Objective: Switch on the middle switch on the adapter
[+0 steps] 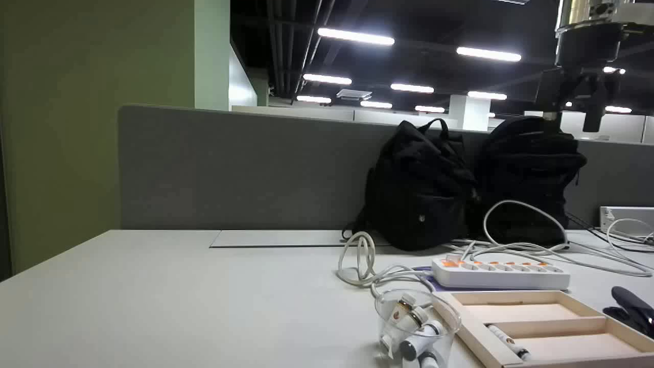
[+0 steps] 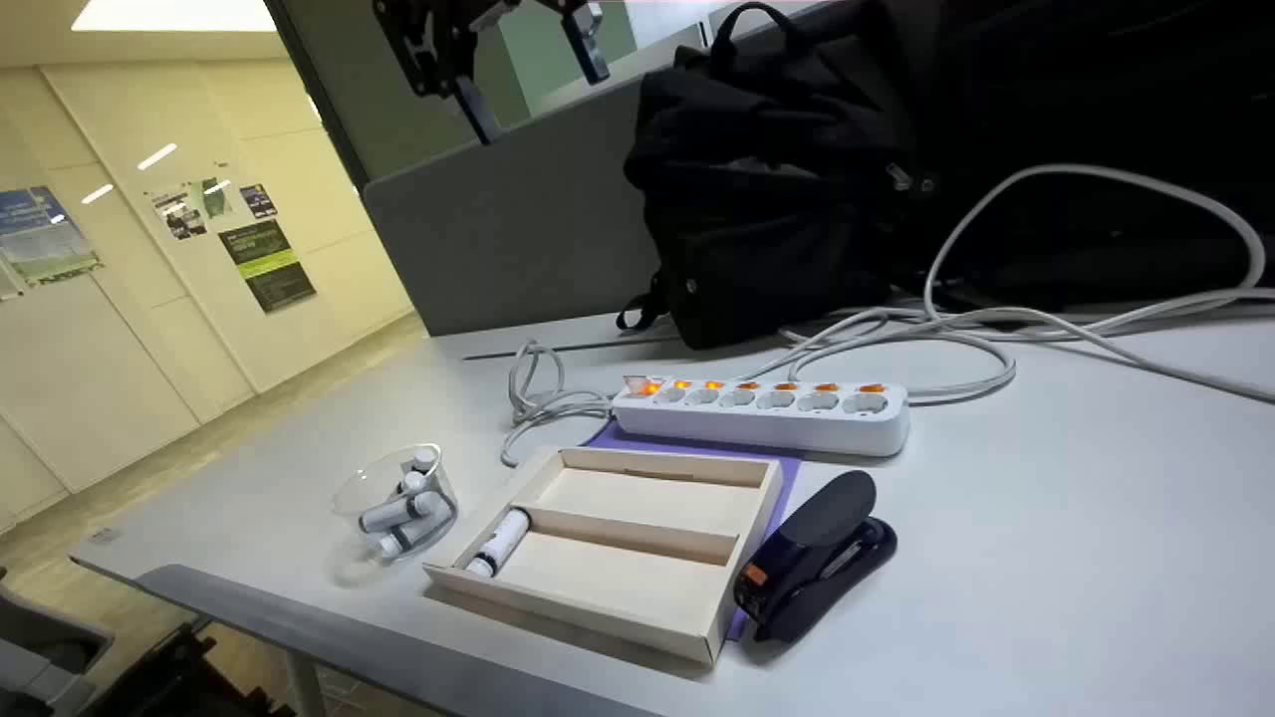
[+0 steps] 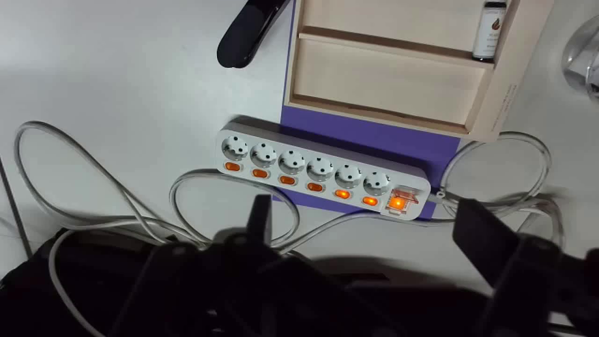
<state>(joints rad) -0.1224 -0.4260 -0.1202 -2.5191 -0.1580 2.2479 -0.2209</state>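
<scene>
At the top of both exterior views, the gripper point(image 2: 541, 105) stood with its fingers apart. Well below, the adapter point(image 3: 323, 169) lay partly on a purple sheet point(image 3: 355, 132) just beside the wooden tray point(image 3: 383, 82), three switches point(image 3: 369, 201) at its corded end glowing.

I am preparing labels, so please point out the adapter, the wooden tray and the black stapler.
Adapter point(image 3: 320, 169): in the wrist view, on a socket near its middle.
Wooden tray point(image 2: 630, 536): in an exterior view, on its divider.
Black stapler point(image 2: 814, 533): in an exterior view, on its upper arm.
</scene>
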